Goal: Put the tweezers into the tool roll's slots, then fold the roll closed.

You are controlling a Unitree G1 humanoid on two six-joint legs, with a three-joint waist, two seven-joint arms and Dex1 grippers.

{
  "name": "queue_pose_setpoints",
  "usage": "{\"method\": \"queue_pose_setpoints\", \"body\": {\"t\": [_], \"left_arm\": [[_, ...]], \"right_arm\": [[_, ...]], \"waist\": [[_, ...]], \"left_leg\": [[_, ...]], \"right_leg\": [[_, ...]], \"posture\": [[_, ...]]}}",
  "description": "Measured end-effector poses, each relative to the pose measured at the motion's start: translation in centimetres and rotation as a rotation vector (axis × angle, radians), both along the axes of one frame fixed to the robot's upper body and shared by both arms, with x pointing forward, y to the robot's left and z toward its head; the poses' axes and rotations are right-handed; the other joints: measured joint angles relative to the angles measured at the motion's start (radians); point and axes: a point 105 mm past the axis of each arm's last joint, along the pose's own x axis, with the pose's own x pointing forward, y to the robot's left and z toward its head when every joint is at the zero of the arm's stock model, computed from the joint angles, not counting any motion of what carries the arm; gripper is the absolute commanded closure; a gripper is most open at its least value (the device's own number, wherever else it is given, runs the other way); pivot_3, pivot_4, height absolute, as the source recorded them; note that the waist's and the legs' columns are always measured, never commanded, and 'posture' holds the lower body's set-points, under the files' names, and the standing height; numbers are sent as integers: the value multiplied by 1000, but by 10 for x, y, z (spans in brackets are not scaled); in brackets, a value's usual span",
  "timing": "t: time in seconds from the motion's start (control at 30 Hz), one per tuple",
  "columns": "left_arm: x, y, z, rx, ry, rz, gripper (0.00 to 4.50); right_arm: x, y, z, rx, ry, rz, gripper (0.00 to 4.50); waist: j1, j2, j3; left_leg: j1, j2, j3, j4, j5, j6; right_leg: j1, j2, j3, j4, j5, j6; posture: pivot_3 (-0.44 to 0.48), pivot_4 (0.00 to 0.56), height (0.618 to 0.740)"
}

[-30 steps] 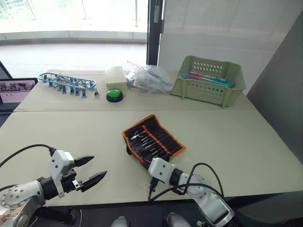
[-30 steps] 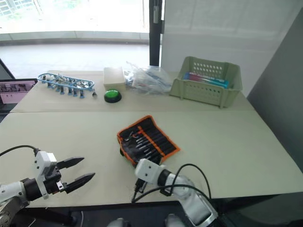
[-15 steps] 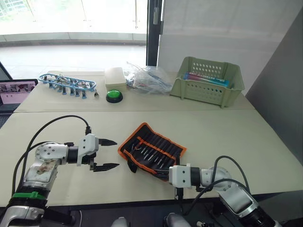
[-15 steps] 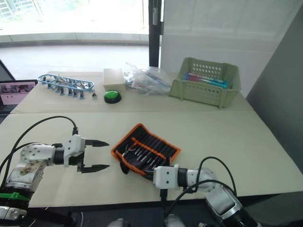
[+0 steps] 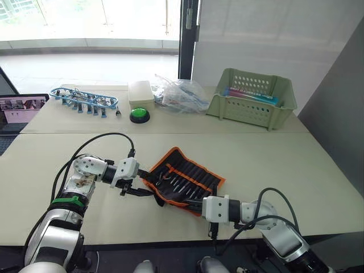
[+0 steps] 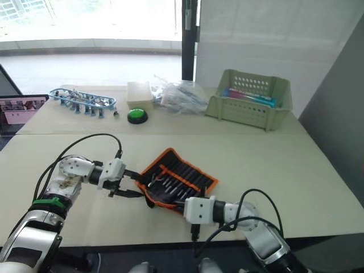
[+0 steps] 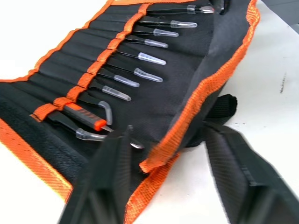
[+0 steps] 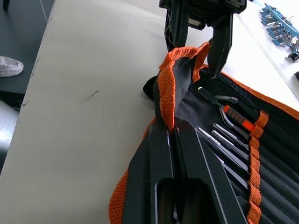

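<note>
By the near edge of the surface [image 5: 296, 170] I have the right gripper [image 8: 174, 135] with its jaws pinched tight on the tool roll's [image 5: 187, 177] orange-edged flap. The left gripper [image 5: 138, 183] has its jaws half open, straddling the roll's raised left end. The roll lies open near the middle of the surface, the tweezers [image 7: 140, 57] sitting in its slots. A green basket [image 5: 250, 96] stands at the far right corner.

Head stereo pair looks down across the table; each wrist camera looks closely along its own fingers, all sharing the tool roll [image 5: 183, 182] between left gripper [image 5: 139, 183] and right gripper [image 8: 174, 135].
</note>
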Motion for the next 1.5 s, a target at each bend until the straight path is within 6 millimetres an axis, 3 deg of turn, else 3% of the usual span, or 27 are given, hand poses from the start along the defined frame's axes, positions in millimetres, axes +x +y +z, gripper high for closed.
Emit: {"method": "queue_pose_setpoints", "body": {"t": [0.13, 0.37, 0.6, 0.77, 1.07, 1.4, 1.5], "left_arm": [[-1, 0, 0, -8, 4, -8, 4469], [-9, 6, 1, 10, 4, -11, 4469], [-35, 12, 4, -31, 76, 68, 4469], [-52, 2, 11, -102, 146, 195, 4469], [-23, 21, 12, -88, 204, 429, 4469], [-17, 21, 4, -43, 225, 445, 4469], [-16, 22, 2, -44, 220, 446, 4500]], "right_arm": [[0, 0, 0, -3, -3, -5, 4500], [8, 1, 3, 14, -14, -40, 4500], [38, 0, 9, 7, -63, -114, 4500], [54, 4, 15, 3, -89, -128, 4500], [51, 6, 6, -11, -1, -81, 4500], [54, 7, -3, -21, 98, -124, 4500], [56, 5, -6, -15, 129, -162, 3622]], "waist": [[0, 0, 0], [-4, 0, 0], [-13, 1, 0], [-16, 1, 1], [-6, 1, 1], [-3, 1, 1], [-3, 1, 1]], "left_leg": [[0, 0, 0, 0, 0, 0], [1, 1, 0, 0, 0, 0], [2, 3, 0, 0, 0, 0], [2, 3, 0, 0, 0, 0], [2, 3, 0, 0, 0, 0], [2, 3, 0, 0, 0, 0], [2, 3, 0, 0, 0, 0]], "right_leg": [[0, 0, 0, 0, 0, 0], [0, 1, 0, 1, 0, 0], [-1, 2, 1, 3, 0, -1], [-1, 2, 1, 3, -1, -1], [-1, 3, 1, 3, -1, -1], [-1, 3, 1, 3, -1, -2], [-1, 3, 1, 3, -1, -2]], "posture": [[0, 150, 740], [0, 150, 740], [0, 150, 740], [0, 150, 740], [0, 150, 740], [0, 150, 740], [0, 150, 740]]}}
